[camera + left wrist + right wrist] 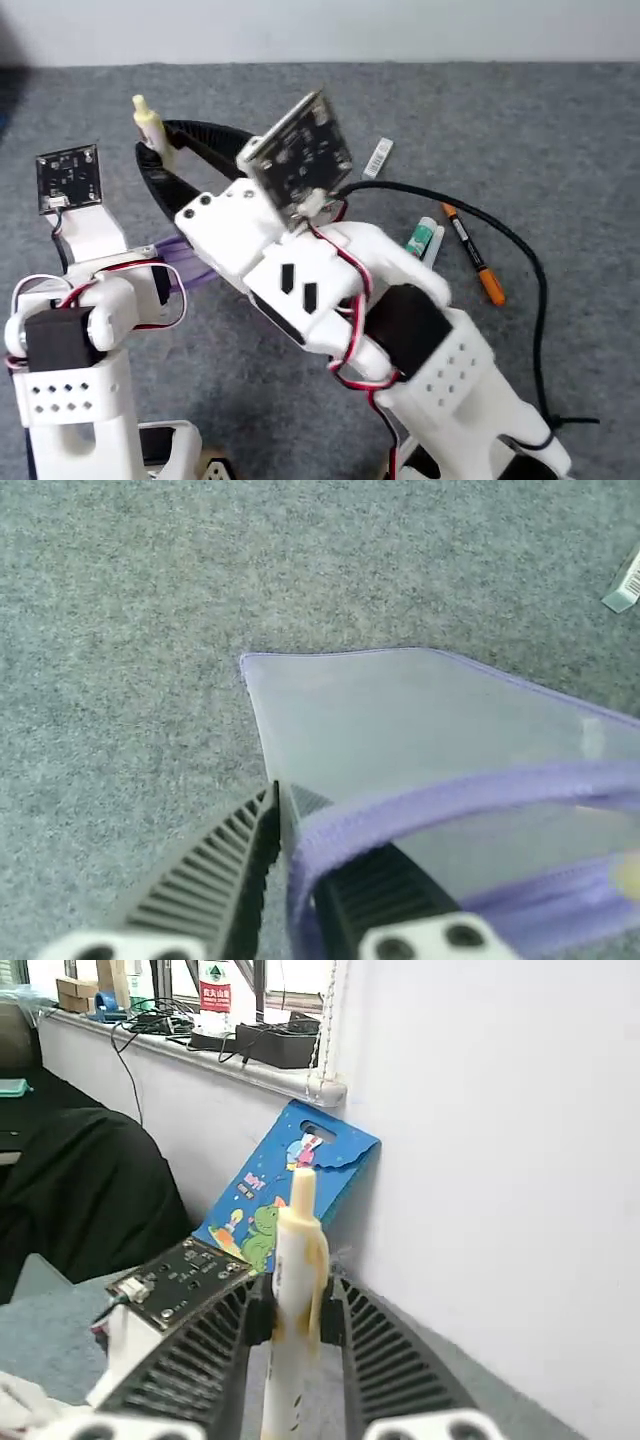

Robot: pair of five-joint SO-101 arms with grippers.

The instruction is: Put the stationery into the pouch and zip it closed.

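My right gripper (160, 152) is raised over the table's back left, shut on a cream pen (148, 122) that stands upright between its fingers. The right wrist view shows that pen (296, 1260) clamped in the gripper (296, 1305). The translucent purple pouch (400, 720) is held up over the grey carpet, and my left gripper (285, 798) is shut on its purple zip edge (420, 805). In the high view the pouch (180, 255) is mostly hidden under the right arm. An orange pen (472, 252) and a green-and-white marker (424, 238) lie to the right.
A small white tag (377, 158) lies on the carpet behind the marker, also visible as a white tag (625, 580) beyond the pouch. A black cable (500, 235) loops over the right side. A blue gift bag (290, 1195) leans on the wall behind.
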